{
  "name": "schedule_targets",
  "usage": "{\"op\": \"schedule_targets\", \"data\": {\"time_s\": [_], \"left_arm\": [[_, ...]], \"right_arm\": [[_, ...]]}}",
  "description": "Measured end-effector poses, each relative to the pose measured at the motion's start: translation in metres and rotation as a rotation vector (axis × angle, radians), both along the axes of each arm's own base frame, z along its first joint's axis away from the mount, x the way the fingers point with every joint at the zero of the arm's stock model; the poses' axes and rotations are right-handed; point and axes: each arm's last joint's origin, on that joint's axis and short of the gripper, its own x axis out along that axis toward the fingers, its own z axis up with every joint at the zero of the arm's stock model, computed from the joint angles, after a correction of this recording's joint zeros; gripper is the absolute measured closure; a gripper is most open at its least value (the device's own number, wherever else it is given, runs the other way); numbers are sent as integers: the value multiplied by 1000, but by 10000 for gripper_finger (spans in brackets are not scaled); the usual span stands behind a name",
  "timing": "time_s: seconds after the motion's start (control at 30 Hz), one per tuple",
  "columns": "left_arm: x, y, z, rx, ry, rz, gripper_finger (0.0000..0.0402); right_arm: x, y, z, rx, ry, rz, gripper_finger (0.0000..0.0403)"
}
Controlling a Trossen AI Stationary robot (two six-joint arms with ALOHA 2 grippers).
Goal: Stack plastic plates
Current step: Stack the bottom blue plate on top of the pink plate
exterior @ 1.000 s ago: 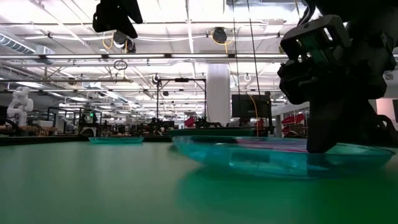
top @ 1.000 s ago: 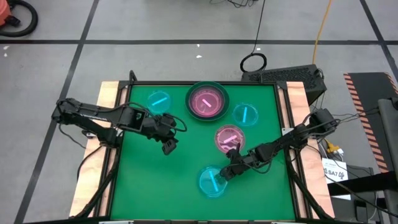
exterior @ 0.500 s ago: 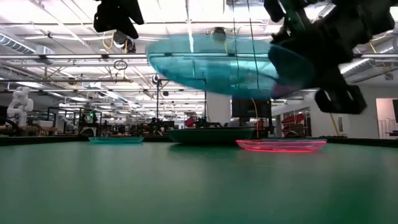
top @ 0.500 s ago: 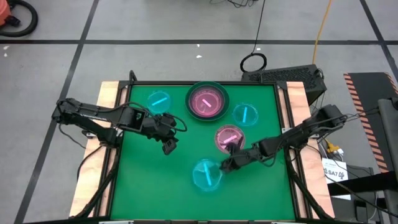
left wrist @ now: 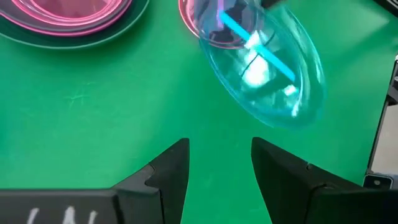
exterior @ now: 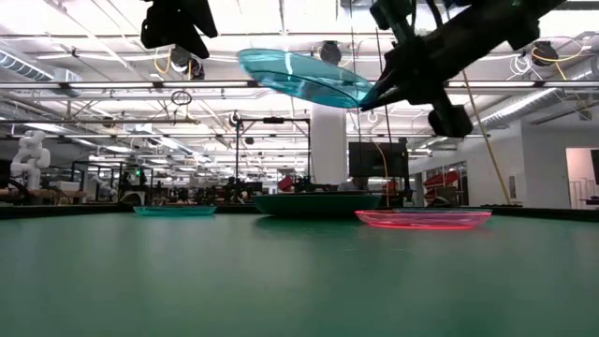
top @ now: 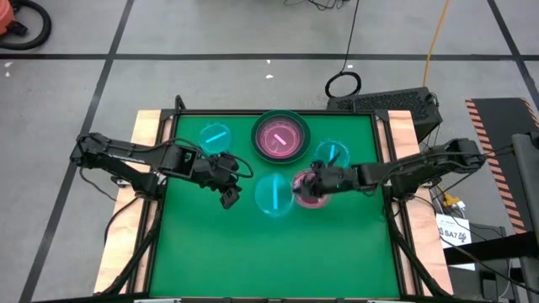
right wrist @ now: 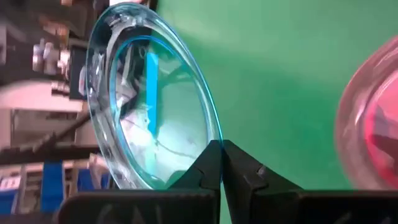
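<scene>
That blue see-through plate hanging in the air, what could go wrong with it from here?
The right hand pinches the cyan plate only at its rim, and the plate hangs tilted, so it might slip out and drop. It is also carried well above the height of the translucent pink plate on the table, clear of knocking it. The left hand waits nearby, open, and might get in the way.

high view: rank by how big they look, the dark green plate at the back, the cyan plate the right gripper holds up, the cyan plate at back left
1. dark green plate, clearly largest.
2. held cyan plate, though being lifted nearer the camera may inflate it.
3. back-left cyan plate, close to the held one.
</scene>
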Motion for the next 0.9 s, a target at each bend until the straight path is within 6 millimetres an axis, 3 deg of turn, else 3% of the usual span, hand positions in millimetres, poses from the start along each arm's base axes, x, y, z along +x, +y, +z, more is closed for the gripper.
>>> {"op": "schedule_targets", "data": {"time_s": [0.4, 0.73, 0.9], "left_arm": [[1, 1, 1, 14, -11, 14, 222], [3, 17, 1, 19, -14, 74, 222], [3, 28, 1, 32, -13, 97, 222]], "right_arm": [[-11, -68, 14, -50, -35, -222, 403], [-12, -132, 36, -126, 45, -268, 403], [-9, -167, 30, -112, 96, -258, 403]]}}
